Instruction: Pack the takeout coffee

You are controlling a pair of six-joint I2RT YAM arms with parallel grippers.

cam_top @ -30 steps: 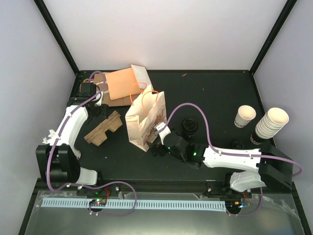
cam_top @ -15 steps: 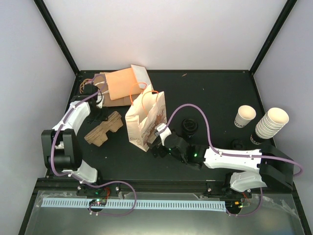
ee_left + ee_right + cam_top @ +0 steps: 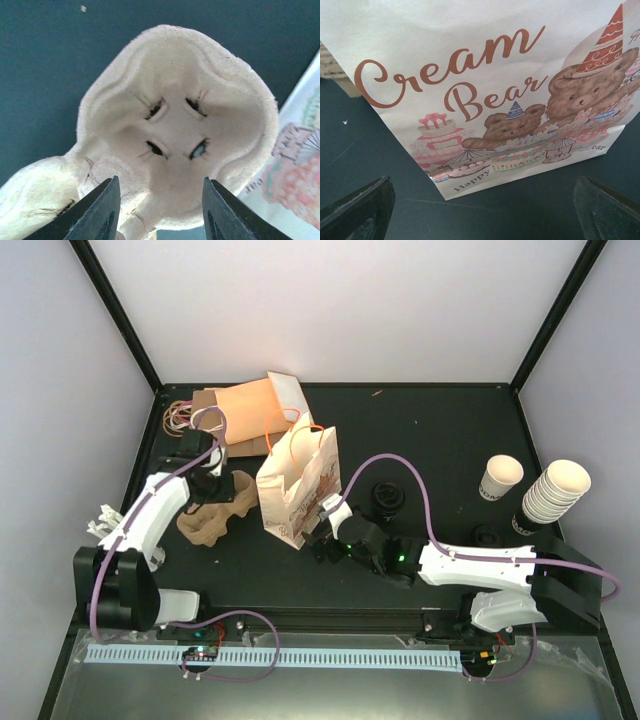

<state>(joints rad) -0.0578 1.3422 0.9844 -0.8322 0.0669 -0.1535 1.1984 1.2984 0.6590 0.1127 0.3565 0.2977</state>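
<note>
The left claw [image 3: 160, 181] straddles the cup tray [image 3: 175, 115]; whether it pinches, I cannot tell. The right claw [image 3: 482, 182] is spread wide, facing the paper bag [image 3: 470, 75]. The coffee cup [image 3: 499, 478] stands far right.

Takeout coffee [image 3: 500, 478]: one small cream-tan paper cup, tapered, dark print on its side. Stands upright, mouth open, far right.

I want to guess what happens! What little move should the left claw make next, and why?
Probably close the left gripper on the cup tray: its open fingers straddle the tray's edge, and the paper bag stands right beside it.
</note>
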